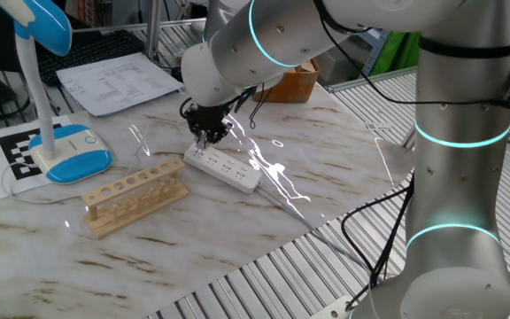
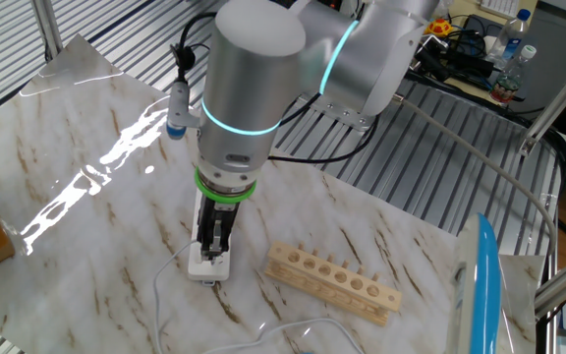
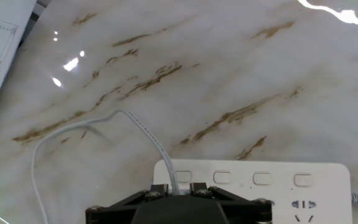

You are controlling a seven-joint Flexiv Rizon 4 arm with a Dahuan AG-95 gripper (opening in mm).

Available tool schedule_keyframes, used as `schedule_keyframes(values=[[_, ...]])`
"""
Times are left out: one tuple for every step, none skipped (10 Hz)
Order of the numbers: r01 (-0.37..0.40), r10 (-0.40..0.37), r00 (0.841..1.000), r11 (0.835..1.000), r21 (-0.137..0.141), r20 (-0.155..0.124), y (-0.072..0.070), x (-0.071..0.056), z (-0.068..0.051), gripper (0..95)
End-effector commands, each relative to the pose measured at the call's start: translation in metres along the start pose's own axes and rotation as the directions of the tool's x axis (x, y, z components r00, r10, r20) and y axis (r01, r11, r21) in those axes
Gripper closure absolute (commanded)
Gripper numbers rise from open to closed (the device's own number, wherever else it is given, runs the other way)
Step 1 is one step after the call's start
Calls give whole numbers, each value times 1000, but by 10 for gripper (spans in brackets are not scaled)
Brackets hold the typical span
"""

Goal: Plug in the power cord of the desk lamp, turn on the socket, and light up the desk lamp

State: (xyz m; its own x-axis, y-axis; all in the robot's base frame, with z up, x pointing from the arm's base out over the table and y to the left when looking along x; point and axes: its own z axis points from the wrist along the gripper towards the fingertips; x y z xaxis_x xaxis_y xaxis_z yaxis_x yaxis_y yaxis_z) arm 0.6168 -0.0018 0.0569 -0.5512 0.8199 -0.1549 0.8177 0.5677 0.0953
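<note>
Power cord (image 3: 143,129) runs up between my nearly closed fingers (image 3: 199,188), plug hidden, at the socket's (image 3: 272,177) end outlet. Switch and desk lamp (image 1: 65,151) remain.

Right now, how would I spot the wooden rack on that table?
Find the blue-and-white lamp on the marble table. Just in front of its base lies the wooden rack, beside the white power strip. It alone is wooden, topped by a row of round holes.
</note>
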Motion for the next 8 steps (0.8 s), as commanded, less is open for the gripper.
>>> schedule_keyframes(values=[[-1,1,1000,1000,-1,5,-1,1,-1,950],[0,0,1000,1000,-2,6,-1,1,0,950],[5,-5,1000,1000,-1,9,0,1,1,950],[9,-9,1000,1000,-1,15,0,2,2,950],[14,-14,1000,1000,0,19,0,2,3,950],[21,-21,999,1000,3,24,1,2,3,950],[27,-27,999,1000,5,27,1,2,3,950],[29,-29,999,1000,3,27,1,2,3,950]])
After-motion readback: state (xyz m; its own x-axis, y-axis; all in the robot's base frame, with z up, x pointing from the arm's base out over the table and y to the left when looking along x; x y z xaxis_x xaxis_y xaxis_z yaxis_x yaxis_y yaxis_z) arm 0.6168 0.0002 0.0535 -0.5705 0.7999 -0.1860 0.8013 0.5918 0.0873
